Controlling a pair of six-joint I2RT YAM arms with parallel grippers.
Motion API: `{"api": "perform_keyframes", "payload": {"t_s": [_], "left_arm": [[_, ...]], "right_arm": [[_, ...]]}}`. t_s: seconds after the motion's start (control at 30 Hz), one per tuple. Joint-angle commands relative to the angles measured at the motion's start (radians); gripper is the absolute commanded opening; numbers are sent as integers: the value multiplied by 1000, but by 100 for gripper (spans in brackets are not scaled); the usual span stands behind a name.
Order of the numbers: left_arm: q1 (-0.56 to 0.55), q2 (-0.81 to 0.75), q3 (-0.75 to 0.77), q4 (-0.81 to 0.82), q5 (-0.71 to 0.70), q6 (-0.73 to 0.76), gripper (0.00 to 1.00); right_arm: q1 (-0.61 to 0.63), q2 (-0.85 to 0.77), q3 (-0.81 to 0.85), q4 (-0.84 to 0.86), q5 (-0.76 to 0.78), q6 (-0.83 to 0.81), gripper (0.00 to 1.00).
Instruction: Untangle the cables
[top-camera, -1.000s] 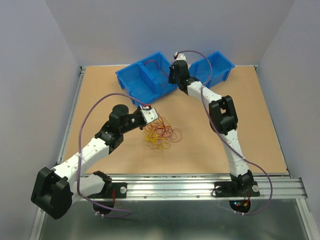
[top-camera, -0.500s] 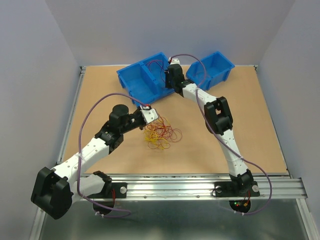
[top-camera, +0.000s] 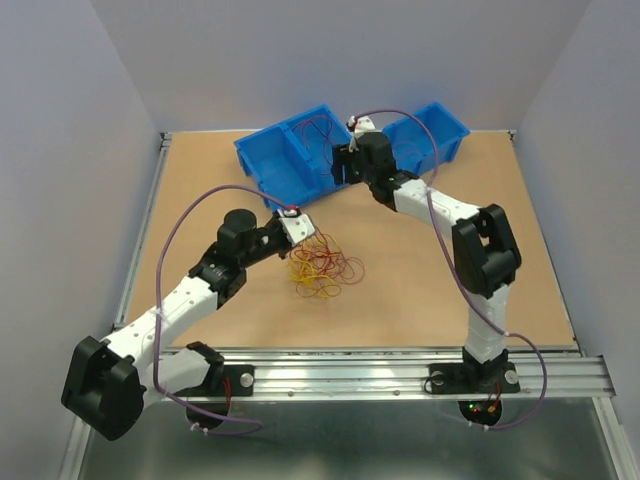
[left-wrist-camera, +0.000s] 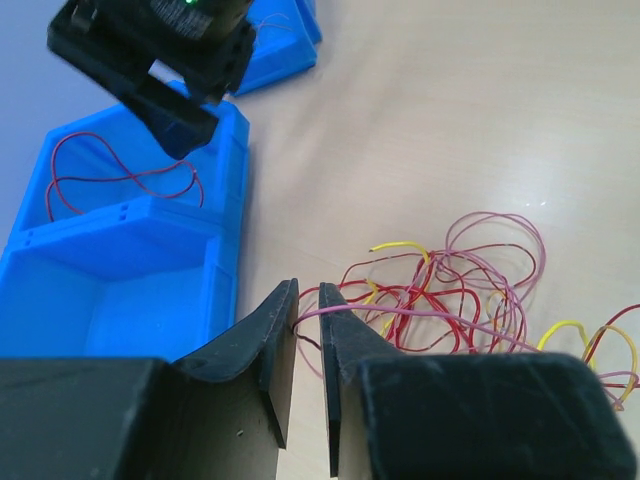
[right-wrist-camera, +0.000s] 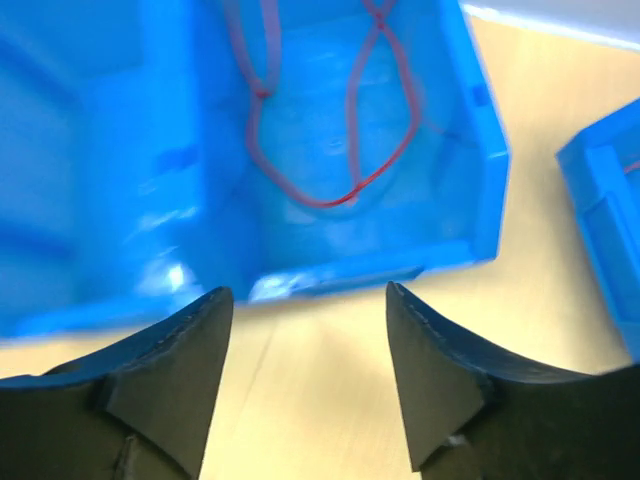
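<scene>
The tangle of red and yellow cables (top-camera: 322, 268) lies mid-bench (top-camera: 420, 290). The left tool (left-wrist-camera: 308, 296) sits at its edge, jaws a sliver apart, with a red strand (left-wrist-camera: 420, 316) running into the gap; clamped or not, I cannot tell. The right tool (right-wrist-camera: 307, 292) hangs wide apart over a blue bin (right-wrist-camera: 478, 130) holding one red cable (right-wrist-camera: 318, 204).

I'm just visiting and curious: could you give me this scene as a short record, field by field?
Tangle: red and yellow cables loose on the table
Left end effector: at the tangle, jaws nearly closed, grip unclear
Right end effector: open, empty, at the divided blue bin
Bin contents: red cable in one compartment
</scene>
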Motion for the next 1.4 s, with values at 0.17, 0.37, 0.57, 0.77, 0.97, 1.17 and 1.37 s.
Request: {"api": "perform_keyframes", "payload": {"t_s": [0.17,0.37,0.57,0.77,0.97,1.17,1.37], "left_arm": [[-2,-136,59,94,-107,-145,27],[0,-133,223,31,-121,-232,25],[-4,-55,457,-2,52,-378,23],[-5,0,492,16,48,-411,19],[-5,-58,243,157,-125,-311,39],[0,-66,116,251,-289,-311,41],[62,-58,111,283,-377,-423,45]], "right_arm": [[23,-456,-588,531,-457,-105,75],[63,-646,-883,761,-616,-52,79],[133,-763,-982,812,-659,-45,79],[150,-780,-980,780,-613,0,83],[236,-753,-768,182,-448,-33,100],[391,-786,-768,53,-348,-137,87],[512,-675,-678,-27,-296,-228,73]]}}
